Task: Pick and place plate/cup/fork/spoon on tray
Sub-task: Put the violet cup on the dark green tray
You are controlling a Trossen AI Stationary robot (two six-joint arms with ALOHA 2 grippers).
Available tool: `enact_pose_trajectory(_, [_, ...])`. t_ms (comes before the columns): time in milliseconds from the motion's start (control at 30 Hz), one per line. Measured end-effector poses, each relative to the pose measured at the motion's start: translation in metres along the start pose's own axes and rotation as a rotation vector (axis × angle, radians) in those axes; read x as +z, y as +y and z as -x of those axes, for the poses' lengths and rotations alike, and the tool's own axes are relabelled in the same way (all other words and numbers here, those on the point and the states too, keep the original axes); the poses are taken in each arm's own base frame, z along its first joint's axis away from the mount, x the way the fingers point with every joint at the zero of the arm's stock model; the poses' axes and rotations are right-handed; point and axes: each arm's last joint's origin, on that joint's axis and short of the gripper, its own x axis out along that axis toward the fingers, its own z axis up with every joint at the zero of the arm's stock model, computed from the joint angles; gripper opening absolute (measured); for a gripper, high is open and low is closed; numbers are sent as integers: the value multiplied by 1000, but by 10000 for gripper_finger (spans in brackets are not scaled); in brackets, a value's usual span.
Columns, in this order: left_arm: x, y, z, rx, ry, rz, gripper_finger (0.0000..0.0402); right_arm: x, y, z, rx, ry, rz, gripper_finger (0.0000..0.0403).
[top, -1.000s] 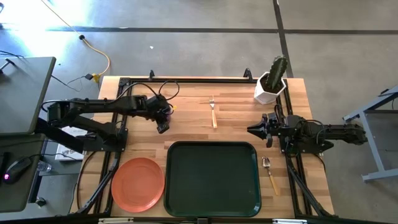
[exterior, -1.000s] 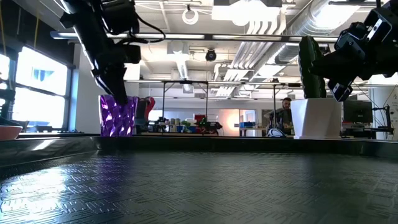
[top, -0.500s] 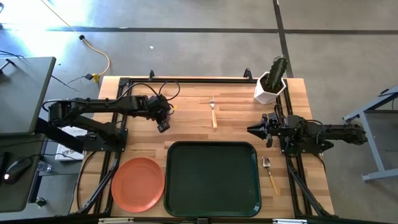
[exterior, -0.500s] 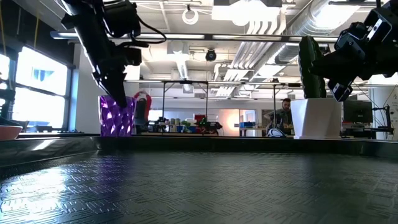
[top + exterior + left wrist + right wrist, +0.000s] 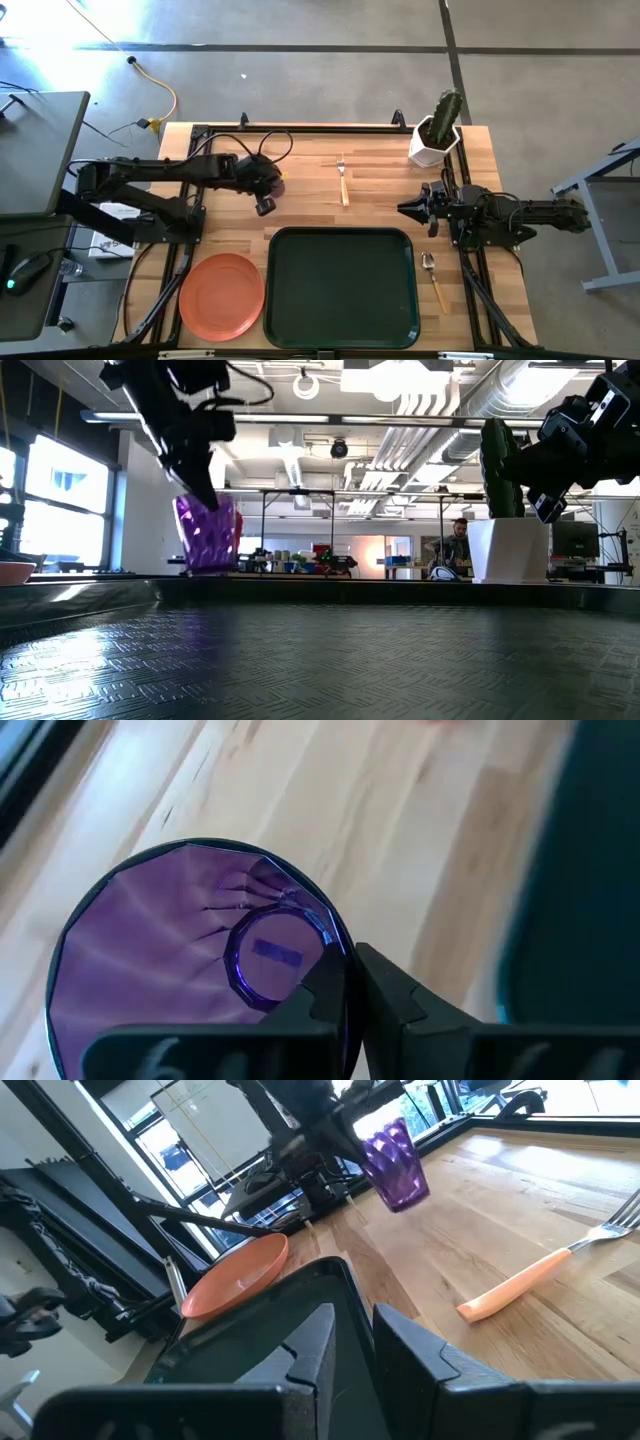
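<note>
The purple cup hangs tilted just above the table's far left part, with my left gripper shut on its wall. The high view shows that gripper left of the fork. The orange plate lies at the near left, beside the dark green tray. The spoon lies right of the tray. My right gripper hovers at the table's right, above the tray's far right corner, open by a narrow gap and with nothing between its fingers. My left gripper pinches the cup's wall at the rim, one finger inside the cup and one outside. The fingers come from above, pointing down. The cup hangs below them, tilted, with its base a little off the wood.
A white pot with a cactus stands at the far right corner. The fork's tan handle lies on bare wood between the two grippers. Black rails run along the table's left, far and right sides.
My left gripper has shut on the cup's wall and risen a little, drifting toward the table's right edge. The cup, which stood upright on the wood, is now lifted off it and tipped.
</note>
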Motion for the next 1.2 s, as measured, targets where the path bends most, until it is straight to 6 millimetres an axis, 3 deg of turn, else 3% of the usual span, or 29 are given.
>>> enact_pose_trajectory(267, [27,-21,28,-59,-123,-134,3,0,0,0,0,1,0,64])
enact_pose_trajectory(467, [39,-42,50,-141,-198,-356,5,0,0,0,0,0,0,64])
enact_pose_trajectory(800, [30,-79,72,-400,-229,-786,6,0,0,0,0,0,0,64])
enact_pose_trajectory(1000, [21,-96,75,-455,-190,-770,7,0,0,0,0,0,0,64])
enact_pose_trajectory(1200, [17,-112,67,-377,-139,-657,7,0,0,0,0,0,0,64])
